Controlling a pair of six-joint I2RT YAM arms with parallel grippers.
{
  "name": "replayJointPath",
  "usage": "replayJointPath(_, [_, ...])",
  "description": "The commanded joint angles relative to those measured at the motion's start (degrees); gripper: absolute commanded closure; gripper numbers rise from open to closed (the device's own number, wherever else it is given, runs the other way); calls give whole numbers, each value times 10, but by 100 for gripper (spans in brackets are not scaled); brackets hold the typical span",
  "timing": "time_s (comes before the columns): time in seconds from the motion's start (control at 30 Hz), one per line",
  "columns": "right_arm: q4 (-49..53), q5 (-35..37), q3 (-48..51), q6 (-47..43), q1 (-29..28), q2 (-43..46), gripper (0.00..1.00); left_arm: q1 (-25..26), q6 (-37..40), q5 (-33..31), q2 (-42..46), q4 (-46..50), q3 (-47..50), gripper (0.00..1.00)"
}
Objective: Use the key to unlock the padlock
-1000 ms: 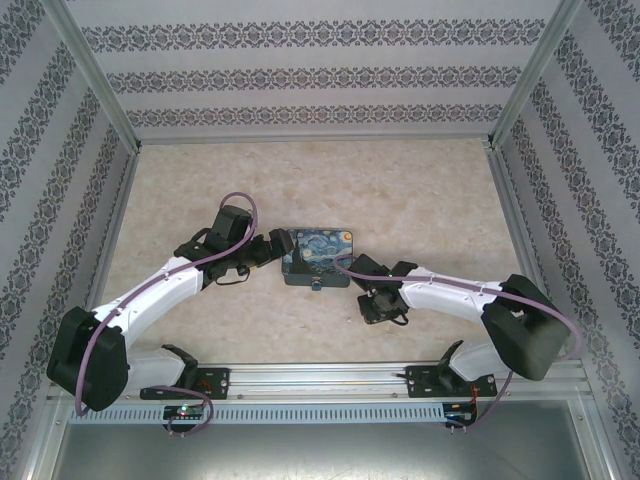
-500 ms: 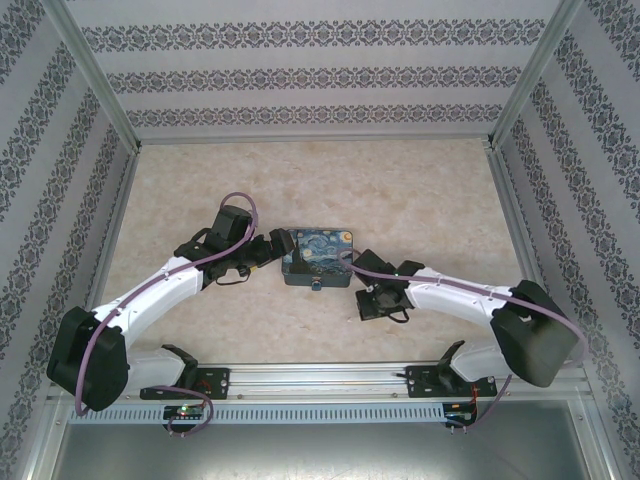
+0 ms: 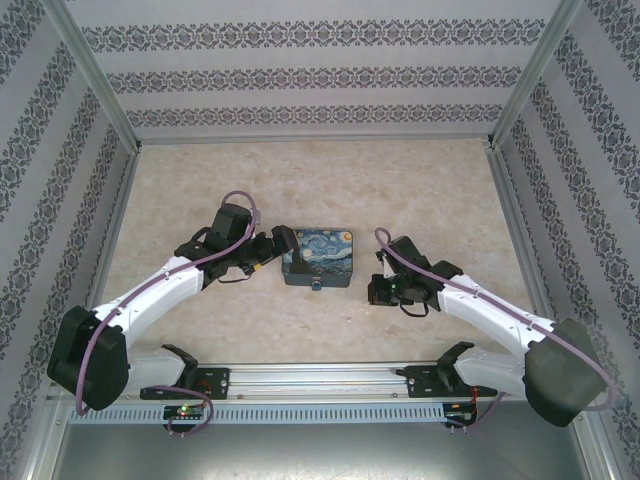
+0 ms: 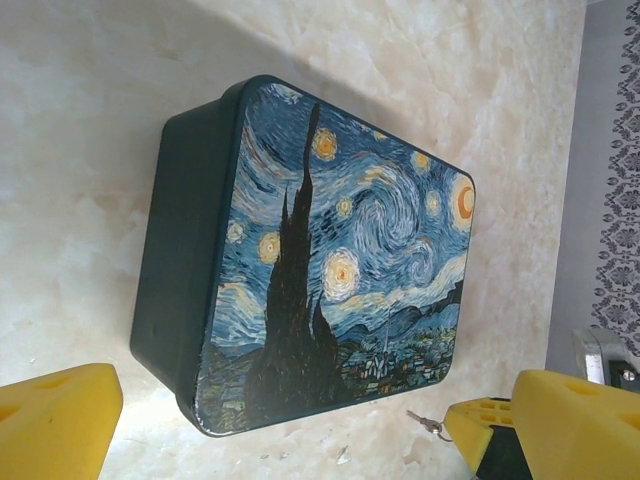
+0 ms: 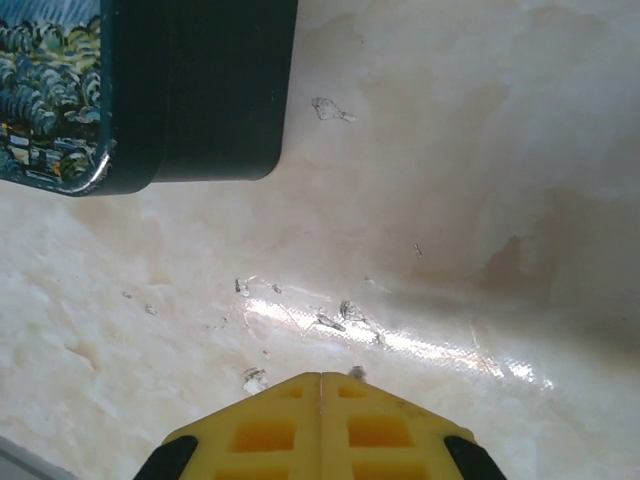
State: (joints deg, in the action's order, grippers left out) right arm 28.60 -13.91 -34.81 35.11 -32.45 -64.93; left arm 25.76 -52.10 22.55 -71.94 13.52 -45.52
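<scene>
Clearly, the right end effector (image 5: 321, 380) is clamped shut on the tiny dark-silvery metal key (image 4: 425, 423), which pokes out near the front right corner of the rectangular box (image 4: 340, 250) painted with a swirling night sky. The tiny blue-bodied padlock (image 3: 318, 285) sits at the box's near side on the pale marbled desk (image 3: 420, 190); the left end effector (image 3: 277, 250) gapes open beside the box's left end.
</scene>
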Motion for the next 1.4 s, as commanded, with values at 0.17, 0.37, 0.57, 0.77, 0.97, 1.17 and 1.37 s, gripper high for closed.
replayJointPath(0.17, [-62,-79,3,66,14,28,100,-2,-89,56,-2,-95,1,0])
replayJointPath(0.37, [-111,-82,-49,128,14,29,100,11,-203,60,-5,-149,-6,2])
replayJointPath(0.57, [-159,-52,-112,186,14,3,100,14,-340,38,-16,-217,11,14])
replayJointPath(0.77, [-233,-28,-150,276,14,-30,100,25,-443,30,-59,-366,29,30])
replayJointPath(0.97, [-291,-16,-167,338,13,-59,100,43,-494,18,-109,-437,14,40])
replayJointPath(1.17, [-351,1,-153,398,9,-76,100,67,-537,-11,-147,-499,7,41])
replayJointPath(1.37, [-368,22,-149,421,-5,-82,100,85,-568,-41,-171,-551,4,41])
